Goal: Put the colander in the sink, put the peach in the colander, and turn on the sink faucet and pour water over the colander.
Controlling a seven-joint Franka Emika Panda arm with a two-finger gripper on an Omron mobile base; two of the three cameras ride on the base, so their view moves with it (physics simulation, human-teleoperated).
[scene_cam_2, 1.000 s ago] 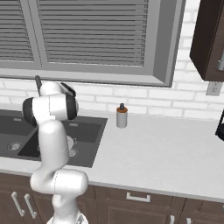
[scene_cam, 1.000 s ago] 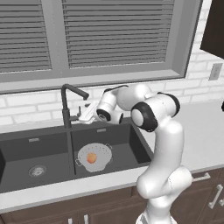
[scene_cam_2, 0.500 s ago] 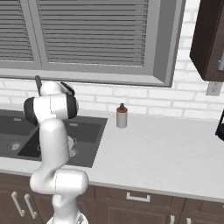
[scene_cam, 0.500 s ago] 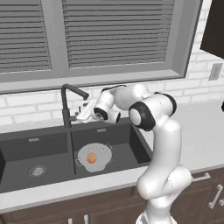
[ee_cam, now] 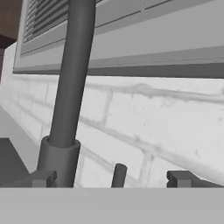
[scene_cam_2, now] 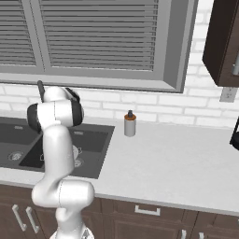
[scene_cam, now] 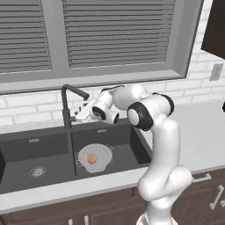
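In the dark sink, the pale colander (peach inside); tool spread wide, holding nothing.

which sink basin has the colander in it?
The right basin, nearer the arm: the colander sits there holding the peach. The left basin shows just its drain.

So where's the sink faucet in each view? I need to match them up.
Left base view: sink faucet stands left of centre, behind the sink divider.
Right base view: just its top, upper left, above the arm.
Hand view: its stem rises at left.
Shared landmark: the white brick wall behind it.
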